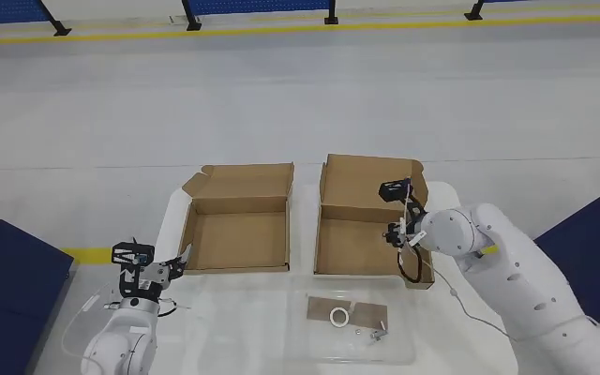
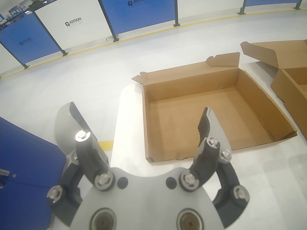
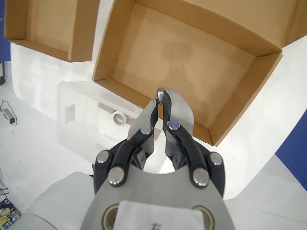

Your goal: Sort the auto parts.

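Right gripper (image 3: pixel 161 102) pinching small bolt (image 3: pixel 160 94) above right cardboard box (image 3: pixel 182 48), left gripper (image 2: pixel 139 111) spread wide beside left box (image 2: pixel 215 101)

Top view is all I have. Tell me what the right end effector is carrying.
Observer: The right end effector is shut on a small metal bolt, pinched at the very tips.
Operator: Part of the box below it is hidden from me. Report what lies in there.
Observer: Nothing. The right box has a bare floor out to its walls.
Operator: Now check the other side's grip.
Observer: The left end effector is open, with nothing between its fingers.
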